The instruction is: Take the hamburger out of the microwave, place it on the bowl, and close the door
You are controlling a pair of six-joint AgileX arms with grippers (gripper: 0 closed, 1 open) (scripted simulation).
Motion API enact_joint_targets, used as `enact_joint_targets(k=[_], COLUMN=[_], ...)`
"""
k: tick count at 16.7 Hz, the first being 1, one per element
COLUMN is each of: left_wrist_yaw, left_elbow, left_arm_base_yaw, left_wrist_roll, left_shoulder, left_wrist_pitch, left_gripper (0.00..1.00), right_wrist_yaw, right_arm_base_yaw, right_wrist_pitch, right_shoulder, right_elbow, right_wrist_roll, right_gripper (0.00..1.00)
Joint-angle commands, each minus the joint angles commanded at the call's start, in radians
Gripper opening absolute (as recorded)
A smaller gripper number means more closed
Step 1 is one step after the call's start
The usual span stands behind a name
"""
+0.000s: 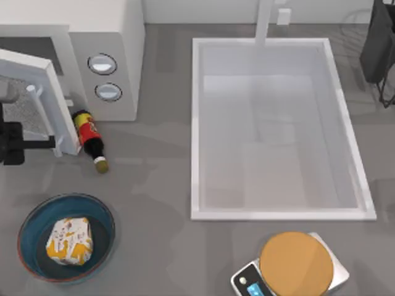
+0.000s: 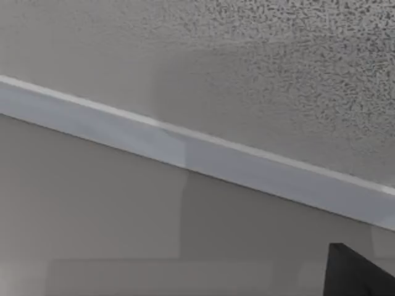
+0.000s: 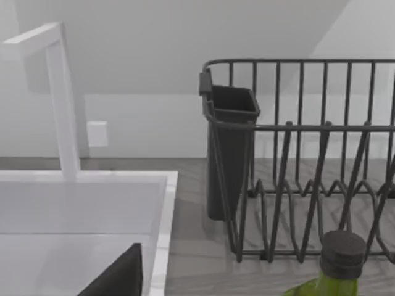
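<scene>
Hamburger [image 1: 70,241] sits in bowl [image 1: 102,213]. Left gripper [image 1: 11,143] at door [image 1: 37,102]; finger spread probably unreadable. Push squarely, slowly.

Even, bright, diffuse light; soft faint shadows, no glare, mild softness throughout

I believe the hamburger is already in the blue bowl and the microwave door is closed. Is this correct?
Not fully. The hamburger is in the bowl, but the door of the microwave is open; the top view shows it swung outward.
</scene>
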Motion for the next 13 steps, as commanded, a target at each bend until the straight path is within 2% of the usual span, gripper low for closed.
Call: enact_joint_targets(k=[3,10,13], left_wrist_yaw=[-0.001,-0.009,-0.01], left_elbow=[0.04,0.344,0.399], left_arm_base_yaw=[-0.002,-0.016,-0.022], left_wrist_roll=[-0.001,-0.01,-0.012], left_shoulder=[0.04,0.31,0.366], left_wrist_pitch=[-0.003,-0.025,-0.033], left_gripper=[0.0,0.0,0.0], right_wrist_yaw=[0.0,0.0,0.0], right_arm_base_yaw=[0.0,0.0,0.0], right_wrist_pitch=[0.0,0.0,0.0], right_shoulder=[0.0,0.0,0.0], right_elbow=[0.0,0.0,0.0], right_wrist_roll=[0.0,0.0,0.0], right_gripper=[1.0,1.0,1.0])
